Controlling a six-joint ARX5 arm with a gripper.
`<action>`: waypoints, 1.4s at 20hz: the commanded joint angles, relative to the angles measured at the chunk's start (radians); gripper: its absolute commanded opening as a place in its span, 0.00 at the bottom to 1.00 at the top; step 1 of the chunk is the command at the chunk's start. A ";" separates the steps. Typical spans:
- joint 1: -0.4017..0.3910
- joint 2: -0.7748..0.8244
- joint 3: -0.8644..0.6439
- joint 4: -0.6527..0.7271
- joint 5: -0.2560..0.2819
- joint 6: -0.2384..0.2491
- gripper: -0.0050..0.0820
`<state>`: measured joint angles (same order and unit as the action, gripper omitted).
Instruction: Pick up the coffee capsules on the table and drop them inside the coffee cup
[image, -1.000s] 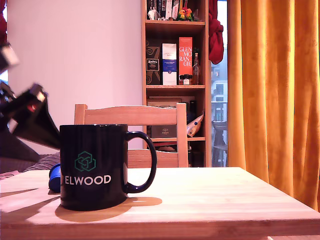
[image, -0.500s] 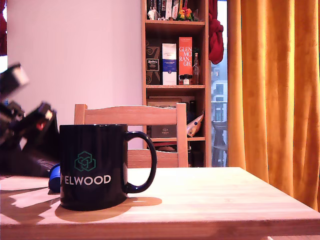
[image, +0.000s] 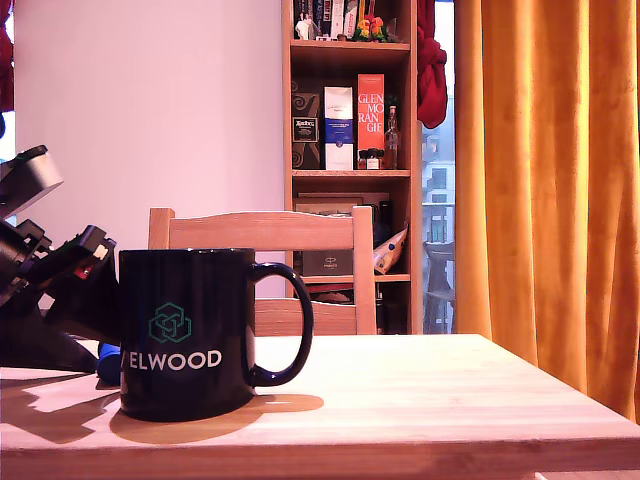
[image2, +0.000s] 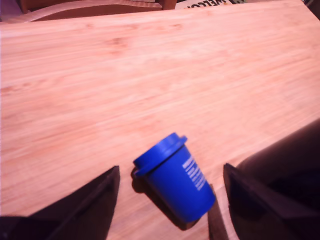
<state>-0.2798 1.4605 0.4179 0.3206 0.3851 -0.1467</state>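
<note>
behind coffee cup (image: 186, 330): capsule (image2: 176, 176), chair (image: 262, 232)

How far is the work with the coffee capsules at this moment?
Nothing looks finished. One blue capsule lies on its side on the table, untouched, between the two open fingers of the claw, which is low over it. The inside of the coffee cup cannot be seen. In hand: lining up for the grasp. Left: closing on the capsule, lifting it, carrying it over the cup and dropping it in.
</note>
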 joint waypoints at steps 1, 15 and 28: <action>-0.002 0.013 -0.019 0.002 -0.004 0.009 0.75; -0.005 0.013 -0.019 -0.045 0.057 0.020 0.51; -0.004 0.013 -0.019 -0.004 -0.042 0.021 0.35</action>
<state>-0.2810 1.4612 0.4183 0.3073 0.3470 -0.1280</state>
